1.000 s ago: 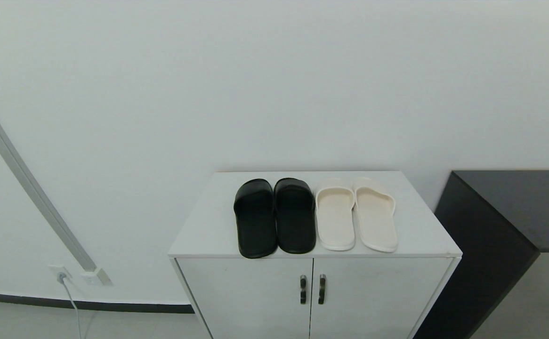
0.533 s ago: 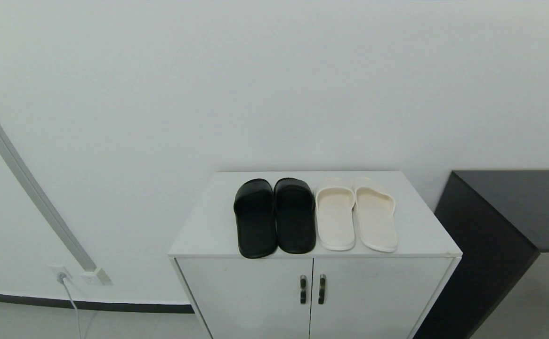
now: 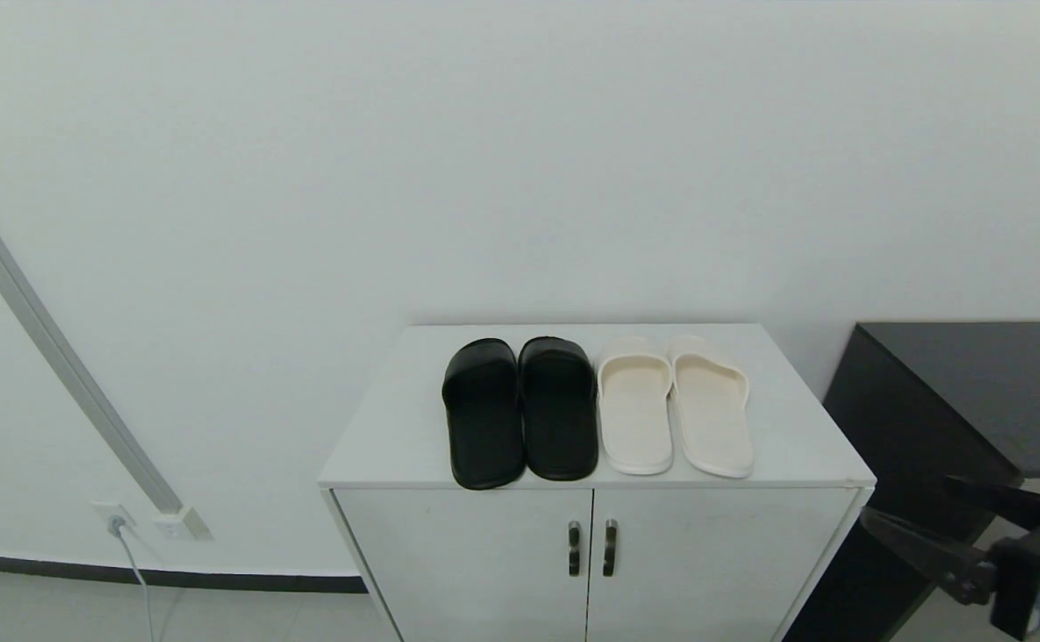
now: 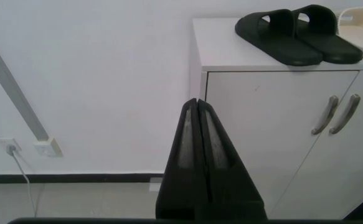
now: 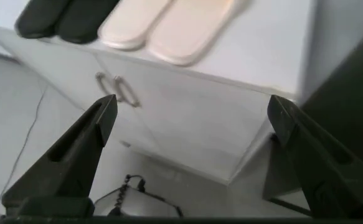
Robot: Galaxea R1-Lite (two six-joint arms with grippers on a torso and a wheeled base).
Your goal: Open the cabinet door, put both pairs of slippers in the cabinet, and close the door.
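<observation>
Indoors, a closed white cabinet (image 3: pixel 466 571) is set against a pale wall (image 3: pixel 520 178). Black slippers (image 3: pixel 520 412) and cream slippers (image 3: pixel 676 406) are lined up on its top. The left fingers (image 4: pixel 197 124) are pressed together, lower than the slippers; the right fingers (image 3: pixel 917 542), spread wide, are held low off the cabinet's right corner, well apart from both pairs, having been brought into the head view within the last second.

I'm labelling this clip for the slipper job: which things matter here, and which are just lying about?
Job: cabinet, door handles, black slippers, cream slippers, right gripper.
Lying about: dark table, wall socket, wall conduit.
</observation>
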